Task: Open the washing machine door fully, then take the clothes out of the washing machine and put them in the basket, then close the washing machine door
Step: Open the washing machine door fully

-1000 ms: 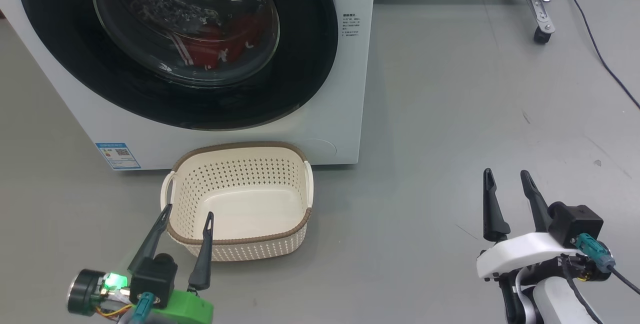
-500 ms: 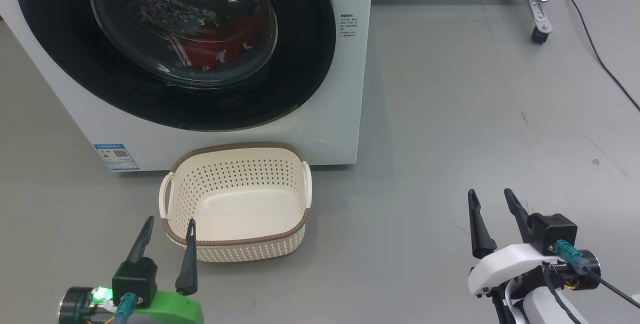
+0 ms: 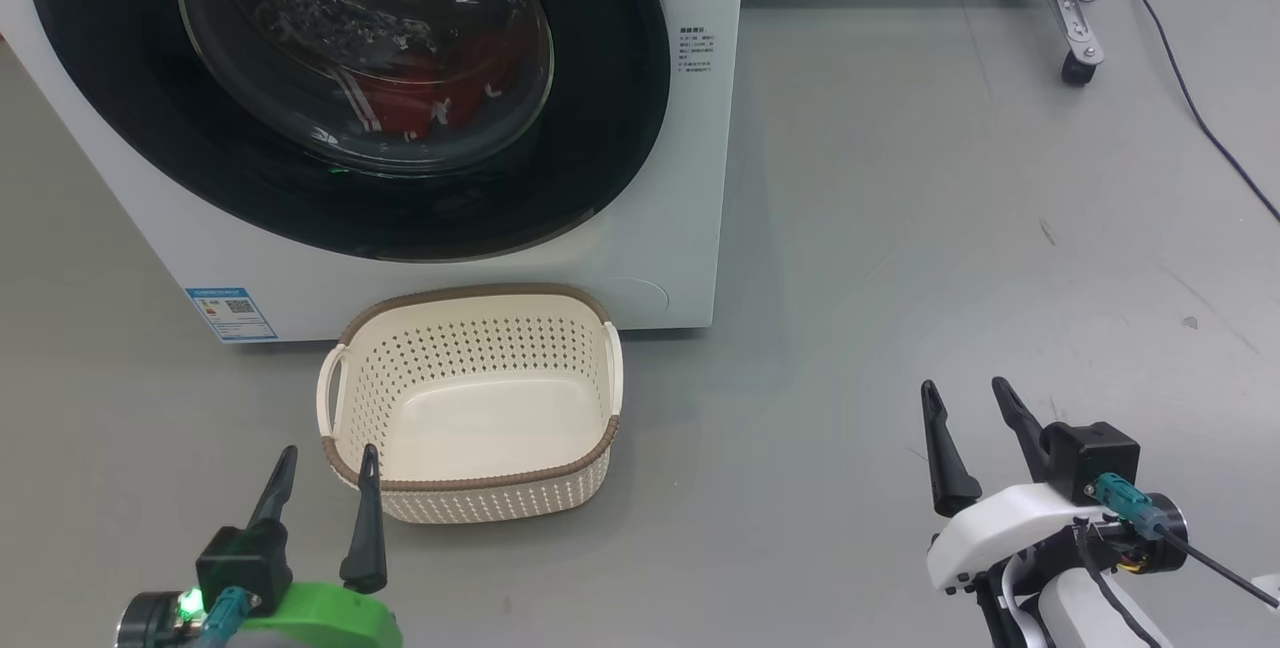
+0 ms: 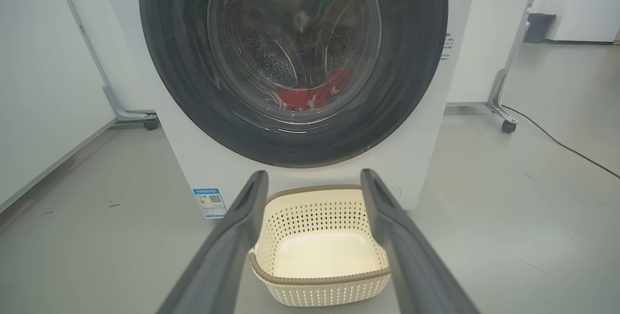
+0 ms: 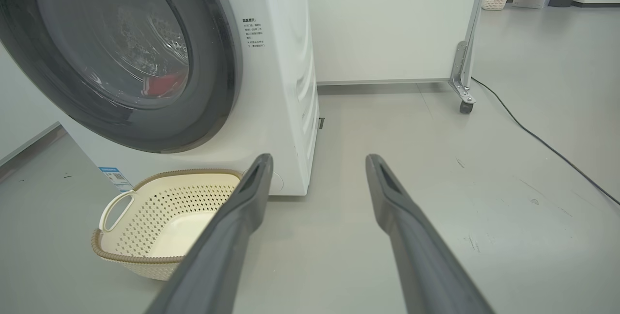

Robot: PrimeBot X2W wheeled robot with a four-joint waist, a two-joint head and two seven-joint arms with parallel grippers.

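The white washing machine [image 3: 680, 178] stands at the upper left with its round black-rimmed door [image 3: 600, 128] closed flat against the front. Red clothes [image 3: 420, 93] with white stripes lie in the drum behind the glass, also red clothes [image 4: 302, 97] in the left wrist view. An empty cream basket [image 3: 470, 468] sits on the floor just below the door. My left gripper [image 3: 328, 456] hovers open at the basket's near left corner. Far to the right, over bare floor, my right gripper [image 3: 966, 390] is open and empty.
A white panel on a metal caster leg [image 3: 1080, 48] stands behind the machine on the right, with a black cable [image 3: 1200, 118] trailing across the grey floor. Another wheeled panel [image 4: 131, 110] stands left of the machine. Open floor lies to the right of the basket.
Both grippers have drawn back toward the bottom of the head view, the left one off the basket's rim. Both stayed open. The door, clothes and basket have not moved.
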